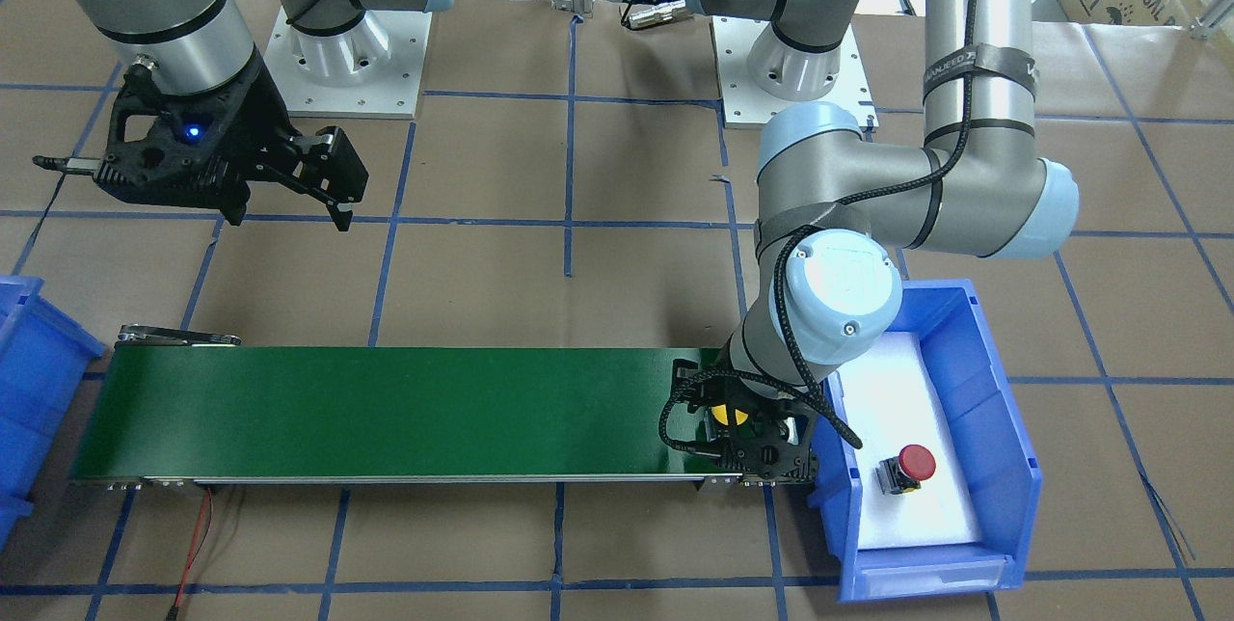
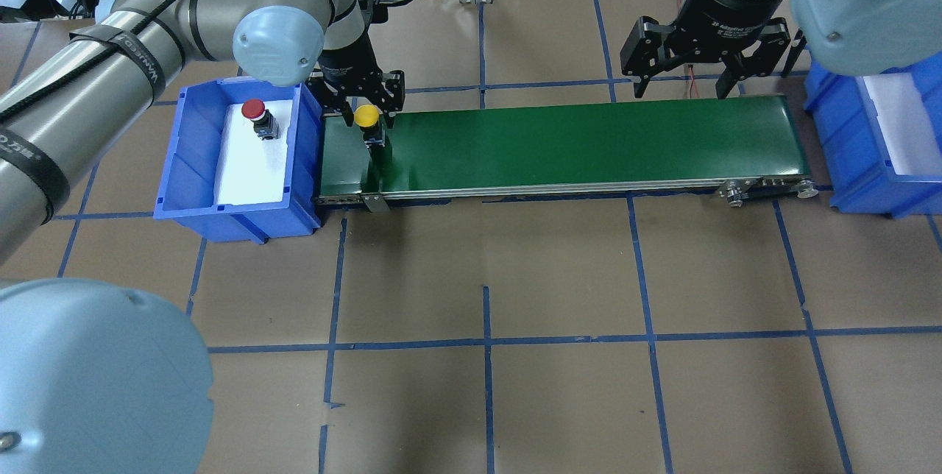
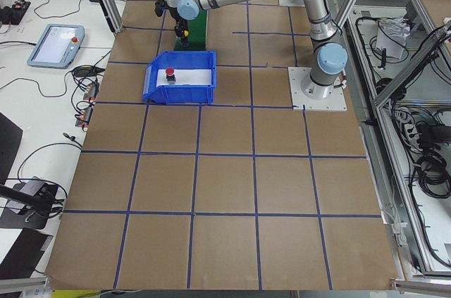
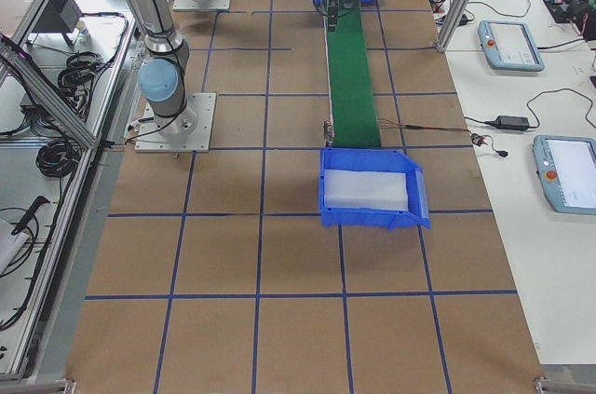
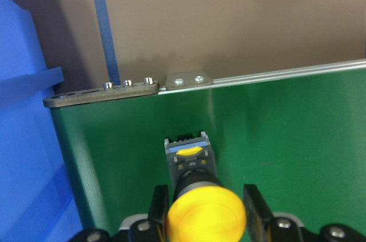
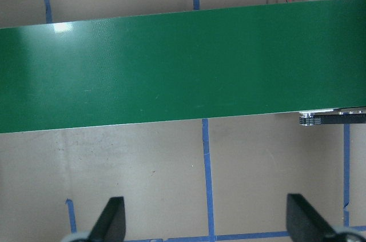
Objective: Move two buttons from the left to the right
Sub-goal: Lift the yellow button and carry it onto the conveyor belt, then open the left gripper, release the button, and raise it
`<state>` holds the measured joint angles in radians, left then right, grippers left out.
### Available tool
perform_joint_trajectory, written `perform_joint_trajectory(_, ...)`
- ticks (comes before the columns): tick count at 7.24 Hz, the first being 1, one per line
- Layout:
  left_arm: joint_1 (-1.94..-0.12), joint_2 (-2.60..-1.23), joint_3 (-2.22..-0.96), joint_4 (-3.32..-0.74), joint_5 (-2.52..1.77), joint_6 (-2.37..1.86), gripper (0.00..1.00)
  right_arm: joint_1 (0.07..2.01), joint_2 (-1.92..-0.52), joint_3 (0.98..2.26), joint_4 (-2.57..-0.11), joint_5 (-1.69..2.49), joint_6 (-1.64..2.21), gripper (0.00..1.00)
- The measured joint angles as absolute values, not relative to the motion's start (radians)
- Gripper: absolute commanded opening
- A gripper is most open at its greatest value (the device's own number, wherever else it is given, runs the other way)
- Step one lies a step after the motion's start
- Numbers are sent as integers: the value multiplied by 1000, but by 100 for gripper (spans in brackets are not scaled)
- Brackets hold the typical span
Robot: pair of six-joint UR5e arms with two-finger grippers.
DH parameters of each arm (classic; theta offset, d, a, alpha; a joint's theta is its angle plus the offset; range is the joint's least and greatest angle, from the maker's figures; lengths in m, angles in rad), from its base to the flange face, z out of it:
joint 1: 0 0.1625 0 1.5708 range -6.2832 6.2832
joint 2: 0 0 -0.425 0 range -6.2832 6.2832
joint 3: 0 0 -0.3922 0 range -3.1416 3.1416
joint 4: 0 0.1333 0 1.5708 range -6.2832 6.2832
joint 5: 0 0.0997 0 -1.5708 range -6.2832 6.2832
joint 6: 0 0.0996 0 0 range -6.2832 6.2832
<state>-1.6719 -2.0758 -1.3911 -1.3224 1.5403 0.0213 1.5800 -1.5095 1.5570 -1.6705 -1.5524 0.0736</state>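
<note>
At the left end of the green belt point(image 2: 574, 143), the left gripper point(image 2: 369, 121) opens around the yellow button point(image 5: 205, 214), apparently for conveyance toward the wide-spread right gripper point(image 2: 683, 91); the red button point(image 2: 255, 110) waits in the blue bin point(image 2: 180, 165).

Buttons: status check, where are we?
Left gripper straddling yellow button, standing on belt's left end; grip unclear. Right gripper open, empty, near belt's right end. Red button in left bin. Belt ahead bare.

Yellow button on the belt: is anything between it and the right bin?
Nothing visible. The green belt lies bare from the yellow button to the right bin; the right gripper hangs open beside the belt, not over it.
</note>
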Motion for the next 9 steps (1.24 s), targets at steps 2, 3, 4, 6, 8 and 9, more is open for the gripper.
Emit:
perform_joint_trajectory(2, -1656, -2041, -1364, -1340, 1541, 20, 100, 1580, -1509, 1557, -1671, -1552, 74, 100)
perform_joint_trajectory(3, -1621, -2033, -1341, -1345, 1548, 22, 100, 1580, -1509, 1557, -1671, -1552, 75, 100)
perform_joint_trajectory(4, -1555, -2036, -1311, -1347, 1553, 29, 100, 1580, -1509, 1557, -1671, -1552, 75, 100)
perform_joint_trajectory(6, -1423, -2045, -1292, -1347, 1549, 53, 100, 1580, -1508, 1557, -1670, -1552, 75, 100)
perform_joint_trajectory(8, -1382, -2044, -1380, -1309, 1552, 85, 100, 1580, -1508, 1557, -1670, -1552, 74, 100)
perform_joint_trajectory(9, -1373, -2048, -1422, -1247, 1555, 110, 100, 1580, -1508, 1557, -1670, -1552, 73, 100)
